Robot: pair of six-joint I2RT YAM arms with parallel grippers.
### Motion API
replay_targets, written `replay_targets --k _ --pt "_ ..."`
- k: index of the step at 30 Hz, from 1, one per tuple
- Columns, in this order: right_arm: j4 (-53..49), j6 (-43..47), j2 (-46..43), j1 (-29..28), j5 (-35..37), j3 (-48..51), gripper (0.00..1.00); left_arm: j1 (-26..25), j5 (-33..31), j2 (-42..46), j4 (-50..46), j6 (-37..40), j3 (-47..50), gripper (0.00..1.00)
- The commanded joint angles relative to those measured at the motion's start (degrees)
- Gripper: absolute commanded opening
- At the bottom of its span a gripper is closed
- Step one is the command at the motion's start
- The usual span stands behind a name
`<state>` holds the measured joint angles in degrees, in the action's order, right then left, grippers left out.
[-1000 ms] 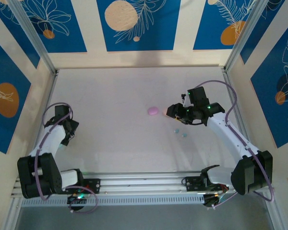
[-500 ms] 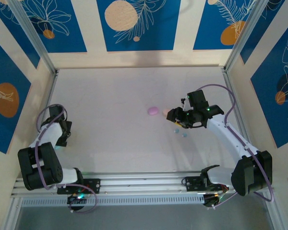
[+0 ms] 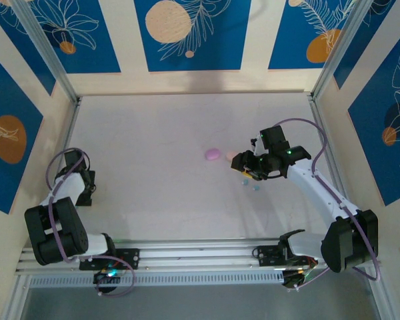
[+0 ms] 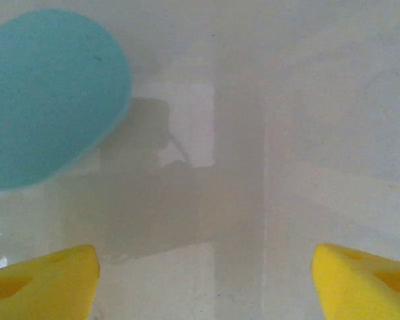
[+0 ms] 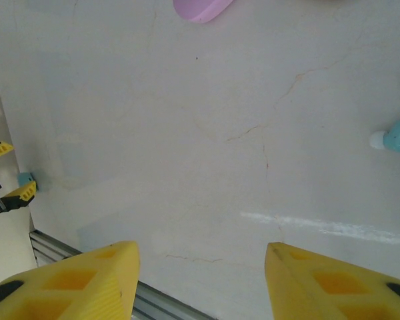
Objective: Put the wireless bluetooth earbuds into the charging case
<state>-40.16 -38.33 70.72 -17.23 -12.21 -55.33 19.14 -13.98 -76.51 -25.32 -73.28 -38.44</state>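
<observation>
In the top view, two light blue earbuds (image 3: 251, 185) are seen on the bench (image 3: 153, 127) just at the near side of the right tool (image 3: 243, 165), a purplish case (image 3: 213, 155) is seen to its left, and the left tool (image 3: 85, 193) is found well apart at the left edge. In the left wrist view, the left tool (image 4: 203, 287) is shown wide open and empty, with a teal case (image 4: 47, 93) lying beyond it. In the right wrist view, the right tool (image 5: 200, 280) is shown partly open and empty, and one light blue earbud (image 5: 397, 135) is seen at the right; it is judged light, hard and slippery, so it should be pinched gently across the rounded body.
</observation>
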Motion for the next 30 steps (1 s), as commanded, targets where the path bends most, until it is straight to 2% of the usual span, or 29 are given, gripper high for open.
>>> replay_targets --k 1,4,7,11,14,17,21,26,30 --pt "-1.41 0.40 0.01 -0.10 -1.57 -0.15 0.54 0.86 0.26 2.45 -3.78 -2.42 0.99 0.83" --pt "-1.33 0.51 0.15 -0.10 -1.59 -0.30 0.54 0.86 -0.26 3.93 -8.47 -0.20 -0.86 0.86" --pt "-1.03 0.54 0.55 -0.13 -1.68 -0.50 0.54 0.35 -2.09 3.43 -15.95 7.57 -6.59 0.95" --pt "-0.15 0.27 1.38 -0.34 -2.30 -0.48 0.54 0.03 -11.06 3.33 -23.95 14.88 -13.44 1.00" --pt "0.10 0.27 2.11 -0.67 -2.60 -0.72 0.53 0.13 -19.66 3.74 -23.72 20.85 -14.72 1.00" --pt "-0.01 0.62 2.23 -0.87 -2.59 -0.83 0.53 0.71 -22.59 2.90 -19.88 28.27 -13.50 1.00" --pt "-0.44 1.30 2.13 -0.85 -2.44 -0.83 0.53 2.67 -17.24 0.35 -15.45 30.54 -11.67 1.00" --pt "-0.93 2.27 1.77 -0.74 -2.34 -0.51 0.53 10.07 -8.03 -5.75 -14.51 32.31 -13.45 1.00" --pt "-0.52 2.47 1.71 -0.44 -2.72 0.09 0.53 10.57 -8.53 -9.93 -16.95 32.04 -15.18 1.00"
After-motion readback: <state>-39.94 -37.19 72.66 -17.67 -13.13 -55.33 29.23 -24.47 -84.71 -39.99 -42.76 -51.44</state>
